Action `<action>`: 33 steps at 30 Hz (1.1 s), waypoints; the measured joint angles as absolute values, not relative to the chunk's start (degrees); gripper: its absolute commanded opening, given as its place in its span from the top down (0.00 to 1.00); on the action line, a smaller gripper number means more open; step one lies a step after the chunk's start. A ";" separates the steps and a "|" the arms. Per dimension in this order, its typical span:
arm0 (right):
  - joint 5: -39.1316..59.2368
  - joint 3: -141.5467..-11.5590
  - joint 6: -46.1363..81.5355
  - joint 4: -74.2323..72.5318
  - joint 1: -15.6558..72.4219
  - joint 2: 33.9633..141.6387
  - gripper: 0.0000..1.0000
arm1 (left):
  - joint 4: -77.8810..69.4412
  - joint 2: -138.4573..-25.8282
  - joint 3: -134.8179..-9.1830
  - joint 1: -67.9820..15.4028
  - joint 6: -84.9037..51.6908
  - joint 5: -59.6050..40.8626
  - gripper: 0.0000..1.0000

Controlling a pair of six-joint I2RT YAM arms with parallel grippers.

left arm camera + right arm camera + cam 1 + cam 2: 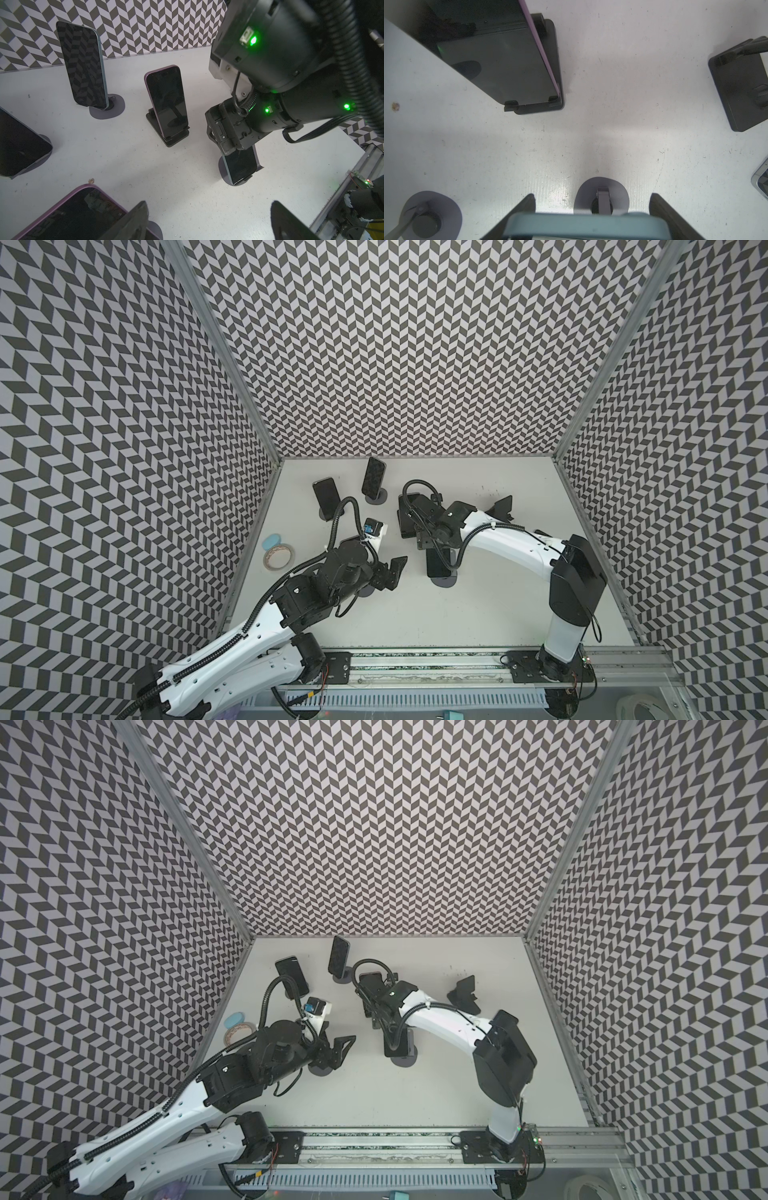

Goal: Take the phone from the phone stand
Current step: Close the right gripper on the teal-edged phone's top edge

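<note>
A blue-grey phone (pixel 587 225) stands on a round-based phone stand (pixel 602 187) in the middle of the table, also seen in a top view as the phone (pixel 438 568) over its stand's base (pixel 444 581). My right gripper (pixel 592 195) is above the phone's top edge. It is open, with one finger on each side of the phone's width. From the left wrist view the lower half of this phone (pixel 241 166) shows below the right wrist. My left gripper (pixel 208 204) hangs open and empty beside a purple phone (pixel 68 214).
Other phones stand around: a purple one on a black rectangular stand (pixel 167 101), a patterned one (pixel 373 477) and a dark one (pixel 327 497) at the back. An empty black stand (pixel 500 510) sits right. A tape roll (pixel 278 556) and blue disc (pixel 272 540) lie left.
</note>
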State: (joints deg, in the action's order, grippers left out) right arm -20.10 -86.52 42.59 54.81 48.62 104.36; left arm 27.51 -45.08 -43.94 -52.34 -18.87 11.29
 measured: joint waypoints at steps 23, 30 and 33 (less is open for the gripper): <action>-20.01 -87.72 42.65 55.35 48.62 105.08 0.26 | 27.00 -45.01 -43.94 -52.34 -17.54 11.81 0.08; -19.99 -87.72 42.68 55.33 48.62 105.08 0.31 | 27.03 -44.99 -43.94 -52.34 -17.41 12.32 0.08; -19.99 -87.72 42.68 55.33 48.62 105.08 0.33 | 27.03 -44.99 -43.94 -52.34 -17.41 12.36 0.08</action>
State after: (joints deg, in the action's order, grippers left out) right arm -19.99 -87.72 42.68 55.33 48.62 105.08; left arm 27.03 -44.99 -43.94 -52.34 -17.41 12.36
